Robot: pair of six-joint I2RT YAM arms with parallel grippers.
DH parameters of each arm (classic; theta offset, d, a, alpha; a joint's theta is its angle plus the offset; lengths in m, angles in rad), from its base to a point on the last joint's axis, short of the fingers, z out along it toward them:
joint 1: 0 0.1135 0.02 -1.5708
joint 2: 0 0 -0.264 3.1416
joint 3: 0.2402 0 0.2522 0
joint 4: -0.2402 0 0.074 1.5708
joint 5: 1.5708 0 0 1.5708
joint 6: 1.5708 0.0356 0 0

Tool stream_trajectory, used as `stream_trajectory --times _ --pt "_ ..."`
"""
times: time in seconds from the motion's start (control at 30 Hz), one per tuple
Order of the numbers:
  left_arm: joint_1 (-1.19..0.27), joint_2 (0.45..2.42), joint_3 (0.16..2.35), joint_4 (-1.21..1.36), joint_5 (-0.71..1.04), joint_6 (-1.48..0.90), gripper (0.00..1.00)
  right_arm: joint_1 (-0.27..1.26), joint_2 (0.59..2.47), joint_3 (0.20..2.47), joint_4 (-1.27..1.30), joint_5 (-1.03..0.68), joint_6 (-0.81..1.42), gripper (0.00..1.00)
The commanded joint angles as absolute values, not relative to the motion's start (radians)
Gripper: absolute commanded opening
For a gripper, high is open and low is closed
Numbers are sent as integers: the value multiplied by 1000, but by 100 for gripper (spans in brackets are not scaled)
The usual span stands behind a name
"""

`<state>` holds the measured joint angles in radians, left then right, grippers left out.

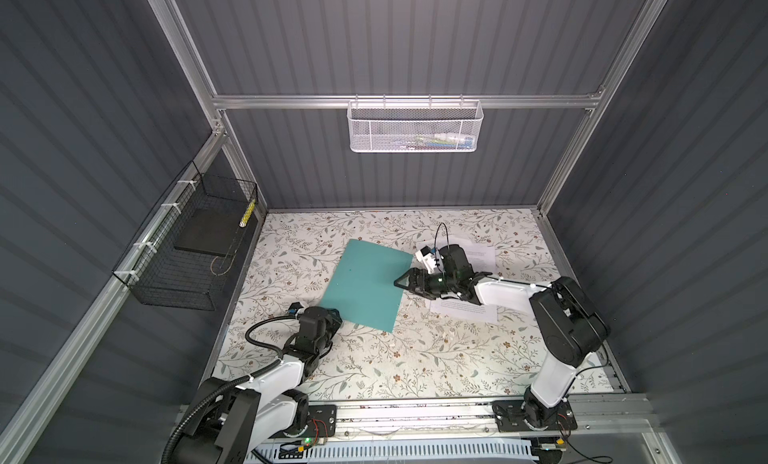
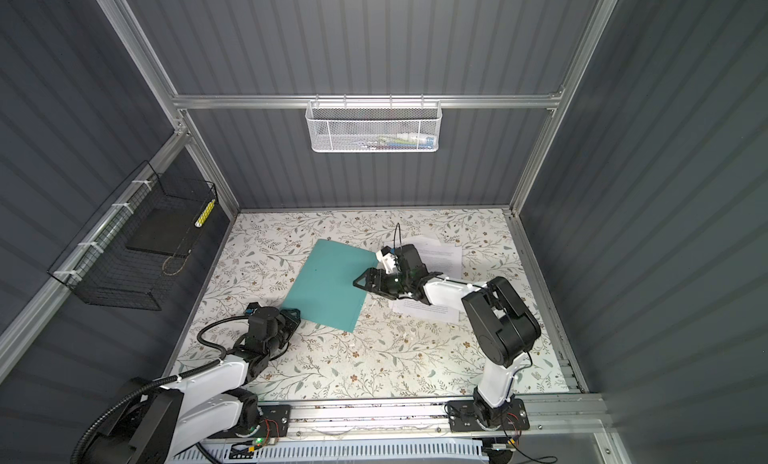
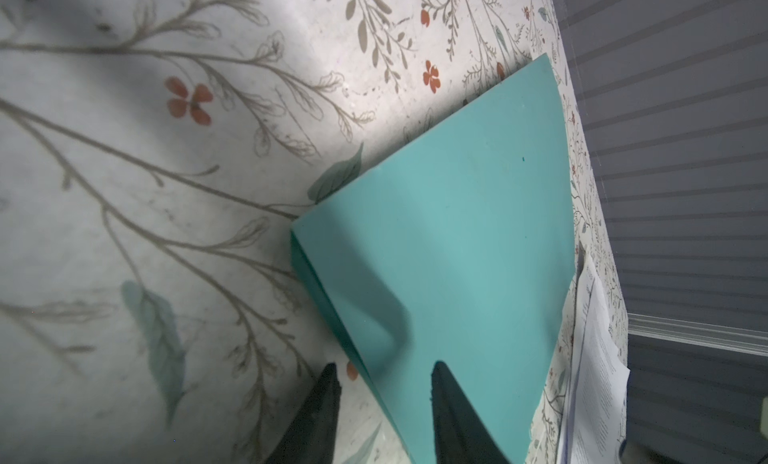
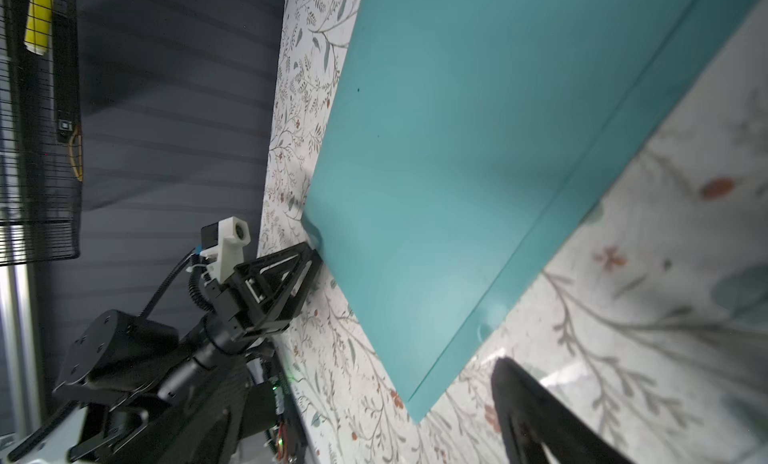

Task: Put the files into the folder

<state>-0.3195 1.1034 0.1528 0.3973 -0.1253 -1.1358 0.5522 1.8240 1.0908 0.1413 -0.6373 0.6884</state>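
The teal folder [image 1: 368, 283] [image 2: 326, 287] lies shut and flat, skewed, mid-table in both top views. White printed files [image 1: 482, 254] [image 2: 428, 310] lie to its right, partly under my right arm. My left gripper [image 3: 382, 374] is open at the folder's near left corner [image 3: 457, 233]. One finger is over the cover, the other over the table, with the folder's edge between them. My right gripper [image 1: 402, 281] hovers open at the folder's right edge. In the right wrist view both fingers show, wide apart, on either side of the folder's corner [image 4: 457, 150]. Some files [image 3: 598, 379] show in the left wrist view.
A black wire basket [image 1: 166, 271] on the left wall holds a dark grey slab [image 1: 203, 233]. A white mesh basket [image 1: 415, 127] hangs on the back wall. Grey panel walls close in the floral table [image 1: 415, 358] on three sides.
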Motion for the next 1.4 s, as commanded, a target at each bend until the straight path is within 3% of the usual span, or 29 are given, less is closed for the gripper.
stream_trajectory --times 0.0,0.13,0.3,0.6,0.8,1.37 --pt "-262 1073 187 380 -56 -1094 40 548 1906 1317 -110 -523 512 92" --pt "-146 1064 194 383 95 -1056 43 531 2115 1703 -354 -466 314 95" --pt "-124 1086 245 374 207 -1014 50 472 2350 2046 -440 -523 170 97" --pt "-115 1163 253 446 354 -1031 57 449 2615 2440 -571 -584 72 98" --pt "-115 1115 219 411 359 -1049 62 453 2656 2473 -558 -619 90 98" --pt "-104 952 181 131 254 -988 63 466 2693 2485 -576 -707 178 97"
